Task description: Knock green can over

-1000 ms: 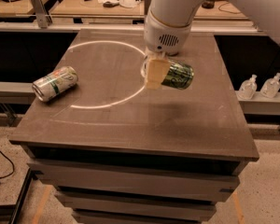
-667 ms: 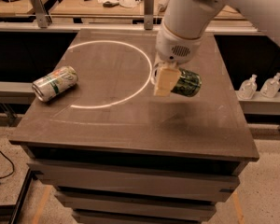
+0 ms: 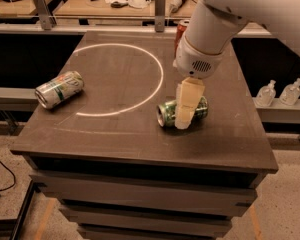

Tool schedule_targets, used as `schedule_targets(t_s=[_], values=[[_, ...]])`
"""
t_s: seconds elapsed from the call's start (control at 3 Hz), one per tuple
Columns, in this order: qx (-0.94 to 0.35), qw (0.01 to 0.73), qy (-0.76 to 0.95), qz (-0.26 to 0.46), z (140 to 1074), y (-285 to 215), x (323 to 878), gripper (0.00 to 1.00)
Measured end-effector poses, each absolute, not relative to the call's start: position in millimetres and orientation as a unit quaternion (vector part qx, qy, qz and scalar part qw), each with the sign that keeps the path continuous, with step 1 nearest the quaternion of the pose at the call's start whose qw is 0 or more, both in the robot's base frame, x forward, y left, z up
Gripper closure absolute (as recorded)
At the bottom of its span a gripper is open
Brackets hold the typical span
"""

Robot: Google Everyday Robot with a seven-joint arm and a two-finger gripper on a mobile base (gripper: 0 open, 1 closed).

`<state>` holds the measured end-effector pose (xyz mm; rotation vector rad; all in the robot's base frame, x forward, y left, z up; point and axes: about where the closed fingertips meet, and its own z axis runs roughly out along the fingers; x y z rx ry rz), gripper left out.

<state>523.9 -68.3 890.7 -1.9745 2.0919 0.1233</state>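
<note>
ok so rn the green can is lying on its side on the desk, just outside the white circle on the right, silver end pointing left. The tool is right down at it, its pale part crossing the can's middle. Can't tell if it's clamped on the can or just sitting loose around it, the view doesn't show that.

Task-wise, imo the can is basically down already, so what's left is getting the tool away cleanly. Stuff that could go wrong:

- if the tool is clamped on it and the arm lifts w/o letting go, the can comes up with it and nothing's been knocked over
- if it pulls off sideways, it prob drags or flicks the can. The can's long axis runs left-right, so it'd roll toward the front edge of the desk, which is near, or back toward the circle
- the red can is standing just behind the arm, partly hidden. A careless swing back could tip that one too

The pale can is on its side at the left, well apart, no worry there. 2 small bottles sit off the desk on the right.
</note>
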Motion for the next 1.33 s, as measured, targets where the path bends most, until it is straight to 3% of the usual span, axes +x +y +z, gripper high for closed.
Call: schedule_targets(t_s=[1.33], values=[[-0.667,0.161,0.724,0.072,895,-80,531,0.0]])
